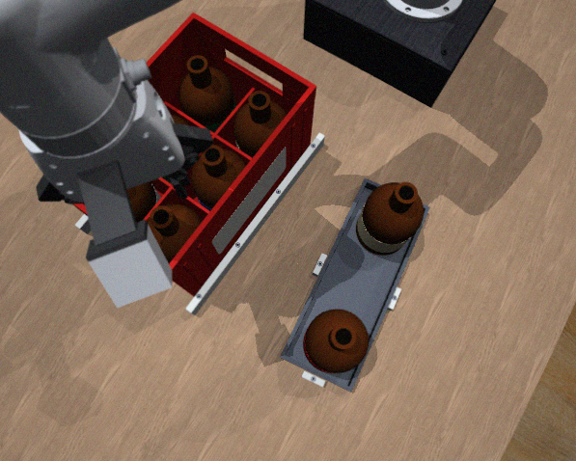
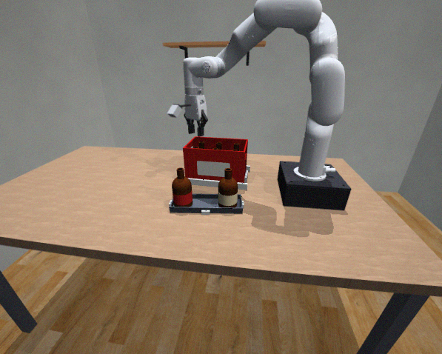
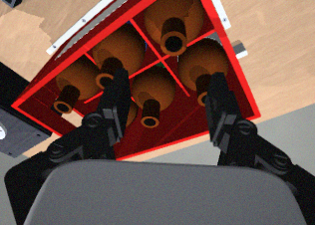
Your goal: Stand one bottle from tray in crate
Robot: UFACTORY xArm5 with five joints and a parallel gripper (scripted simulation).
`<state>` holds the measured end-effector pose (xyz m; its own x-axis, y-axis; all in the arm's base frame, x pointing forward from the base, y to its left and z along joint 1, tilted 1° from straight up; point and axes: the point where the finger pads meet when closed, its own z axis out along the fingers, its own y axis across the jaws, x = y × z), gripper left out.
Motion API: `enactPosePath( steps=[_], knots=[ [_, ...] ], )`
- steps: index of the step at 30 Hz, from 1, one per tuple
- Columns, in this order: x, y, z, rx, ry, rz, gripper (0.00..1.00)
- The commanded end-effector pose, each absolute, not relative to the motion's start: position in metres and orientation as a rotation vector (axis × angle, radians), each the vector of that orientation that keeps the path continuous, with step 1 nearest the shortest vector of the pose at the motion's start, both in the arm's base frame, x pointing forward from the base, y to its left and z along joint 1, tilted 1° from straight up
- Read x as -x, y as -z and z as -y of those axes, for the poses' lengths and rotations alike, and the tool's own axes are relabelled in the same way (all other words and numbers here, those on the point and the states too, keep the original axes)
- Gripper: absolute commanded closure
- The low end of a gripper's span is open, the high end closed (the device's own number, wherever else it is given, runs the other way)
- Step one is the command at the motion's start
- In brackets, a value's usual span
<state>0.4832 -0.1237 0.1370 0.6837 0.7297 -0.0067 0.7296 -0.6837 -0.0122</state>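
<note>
The red crate (image 1: pixel 229 144) stands on the table with several brown bottles upright in its cells; it also shows in the side view (image 2: pixel 215 158) and the wrist view (image 3: pixel 145 73). My gripper (image 2: pixel 196 129) hangs open and empty a little above the crate's left end, clear of the bottle necks (image 3: pixel 168 80). In the overhead view the wrist hides part of the crate's left cells. The grey tray (image 1: pixel 357 282) holds two upright bottles: a cream-labelled bottle (image 1: pixel 392 213) at its far end and a red-labelled bottle (image 1: pixel 337 340) at its near end.
The black robot base (image 1: pixel 397 34) stands at the back right of the table. A white rail (image 1: pixel 258 223) runs along the crate's side that faces the tray. A wooden shelf (image 2: pixel 213 44) hangs on the back wall.
</note>
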Motion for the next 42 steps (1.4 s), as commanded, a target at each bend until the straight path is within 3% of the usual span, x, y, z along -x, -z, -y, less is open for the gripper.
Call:
enactPosePath(
  steps=[1, 4, 5, 42],
  knots=[
    [-0.4843, -0.1396, 0.1240, 2.877, -0.012, 1.247, 0.35],
    [-0.4843, -0.1397, 0.1240, 2.877, -0.012, 1.247, 0.35],
    [-0.4843, -0.1397, 0.1240, 2.877, -0.012, 1.247, 1.00],
    [-0.4843, -0.1397, 0.1240, 2.877, -0.012, 1.247, 1.00]
  ],
)
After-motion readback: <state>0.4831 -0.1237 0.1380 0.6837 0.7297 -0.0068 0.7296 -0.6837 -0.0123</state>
